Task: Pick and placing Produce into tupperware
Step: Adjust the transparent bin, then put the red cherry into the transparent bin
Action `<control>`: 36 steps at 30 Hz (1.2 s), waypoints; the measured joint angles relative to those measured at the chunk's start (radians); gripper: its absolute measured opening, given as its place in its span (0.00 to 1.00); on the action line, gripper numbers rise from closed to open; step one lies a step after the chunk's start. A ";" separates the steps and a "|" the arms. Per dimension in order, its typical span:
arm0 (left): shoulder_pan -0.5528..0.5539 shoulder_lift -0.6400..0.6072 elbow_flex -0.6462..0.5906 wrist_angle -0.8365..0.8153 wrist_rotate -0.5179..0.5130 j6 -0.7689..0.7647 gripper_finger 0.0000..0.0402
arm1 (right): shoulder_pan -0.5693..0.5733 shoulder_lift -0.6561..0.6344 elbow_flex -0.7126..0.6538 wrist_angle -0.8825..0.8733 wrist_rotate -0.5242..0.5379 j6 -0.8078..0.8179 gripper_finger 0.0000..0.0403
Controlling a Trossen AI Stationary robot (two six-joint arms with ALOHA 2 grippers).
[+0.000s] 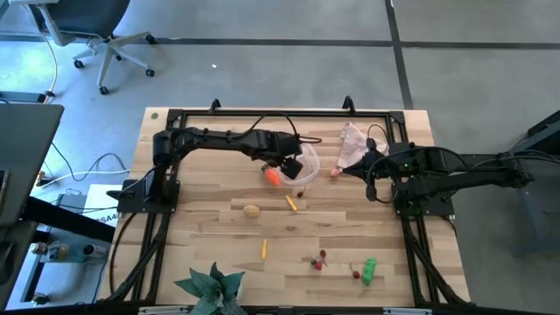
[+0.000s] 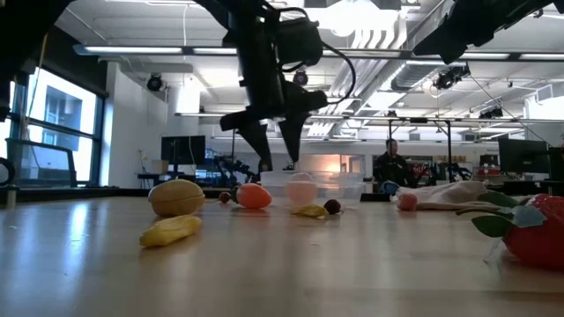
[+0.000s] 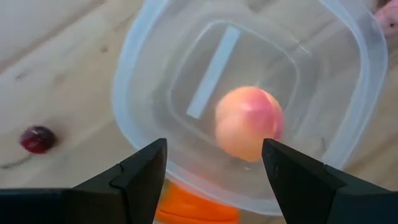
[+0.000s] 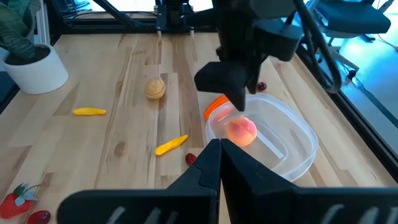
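Note:
The clear tupperware (image 3: pixel 143 68) stands mid-table on its base, with a pink-orange round fruit (image 3: pixel 249 121) lying inside it. My left gripper (image 3: pixel 214 168) hangs open just above the tupperware's rim, pointing steeply down, with nothing between its fingers. An orange carrot (image 1: pixel 274 175) lies on the table against the tupperware's wall, under the gripper. My right gripper (image 4: pixel 221 155) waits shut, raised at the table's right side. Other produce lies on the wood: a tan potato (image 1: pixel 252 210), yellow sticks (image 1: pixel 290 203) (image 1: pixel 264 249), cherries (image 1: pixel 318 260) and a green pepper (image 1: pixel 369 269).
A pinkish cloth (image 1: pixel 354 144) lies at the back right, with a small pink piece (image 1: pixel 335 173) beside it. A green leafy plant (image 1: pixel 210 287) stands at the near left edge. One cherry (image 3: pixel 37 139) lies close to the tupperware. A black frame borders the table.

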 joint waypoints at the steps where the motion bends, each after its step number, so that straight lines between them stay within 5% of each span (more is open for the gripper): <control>1: -0.007 0.000 -0.001 0.005 0.003 -0.004 0.63 | 0.000 0.000 0.000 0.000 0.000 0.000 0.00; 14: -0.053 0.033 -0.001 0.037 -0.058 -0.046 0.63 | 0.000 0.000 0.000 -0.001 0.000 0.000 0.00; 24: 0.055 0.034 -0.001 -0.139 -0.076 -0.171 0.63 | 0.000 0.000 0.000 0.000 0.000 0.000 0.00; 36: 0.085 0.004 0.000 -0.095 -0.030 -0.178 0.63 | 0.000 0.000 0.000 0.000 0.000 0.000 0.00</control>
